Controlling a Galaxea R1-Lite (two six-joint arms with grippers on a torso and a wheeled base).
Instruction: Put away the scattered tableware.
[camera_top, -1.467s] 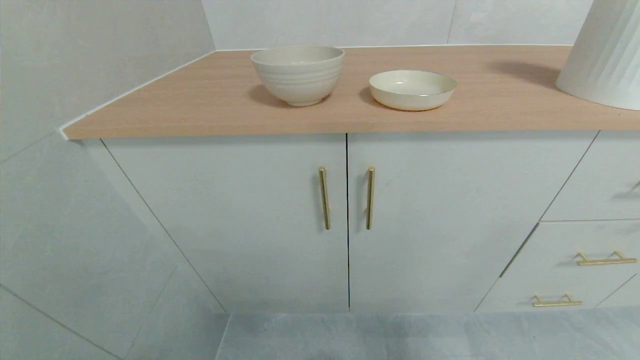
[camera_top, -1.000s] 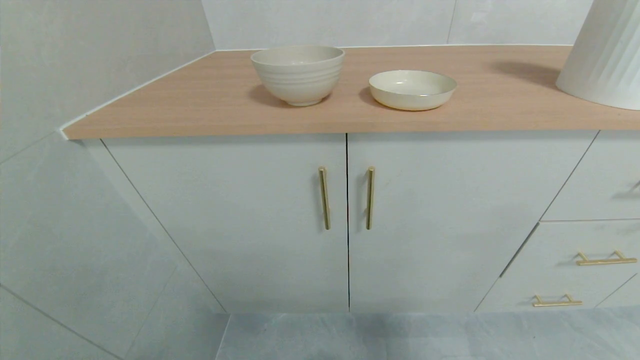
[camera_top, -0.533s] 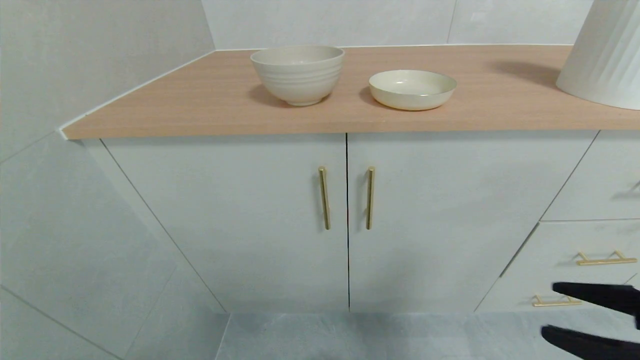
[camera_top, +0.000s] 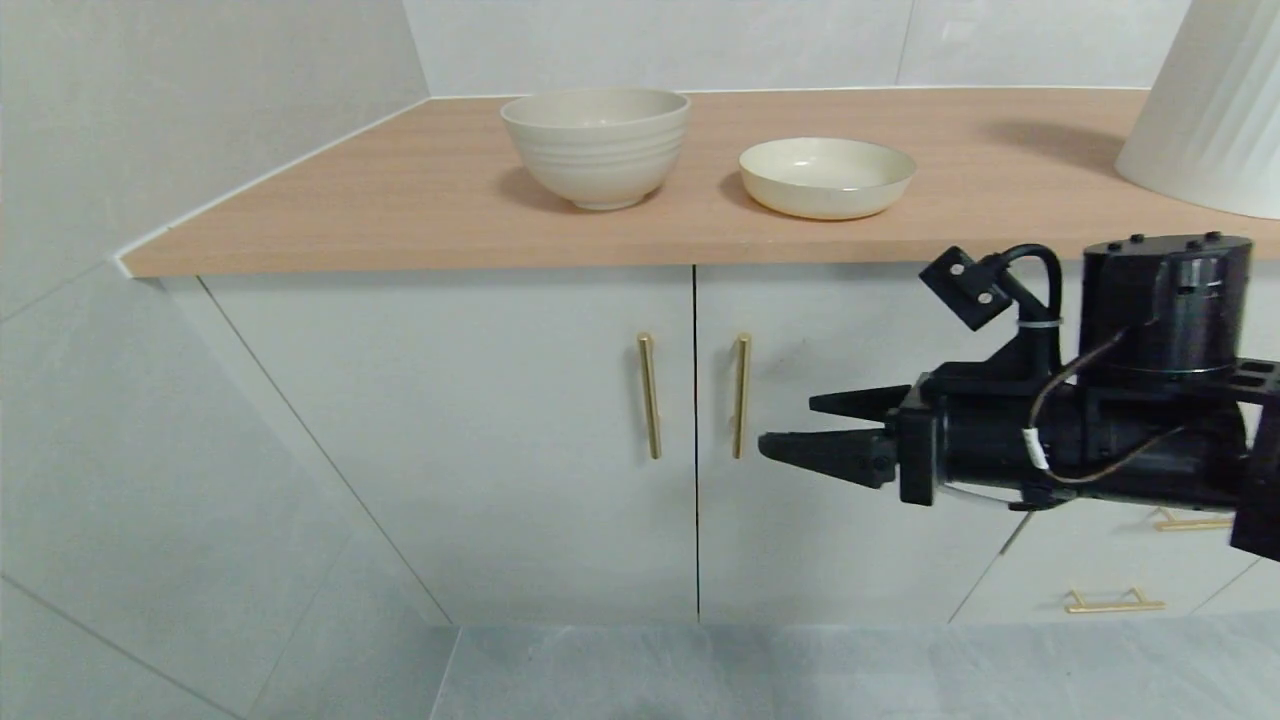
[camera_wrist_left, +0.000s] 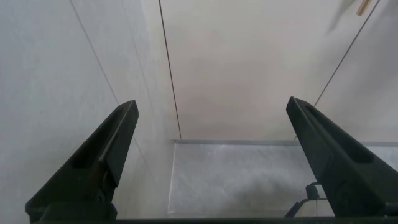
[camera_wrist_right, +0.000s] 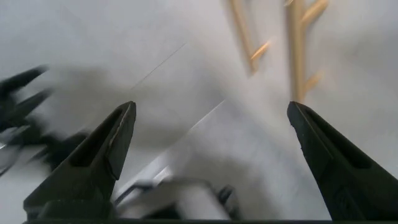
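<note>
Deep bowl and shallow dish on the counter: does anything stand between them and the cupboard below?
Yes: the two cupboard doors under the counter are shut. The open right gripper is level with their gold handles, with nothing visible between.

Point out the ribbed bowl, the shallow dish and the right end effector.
ribbed bowl (camera_top: 596, 152), head view, outer wall.
shallow dish (camera_top: 826, 168), head view, inner floor.
right end effector (camera_top: 788, 424), head view, midway between fingertips.
</note>
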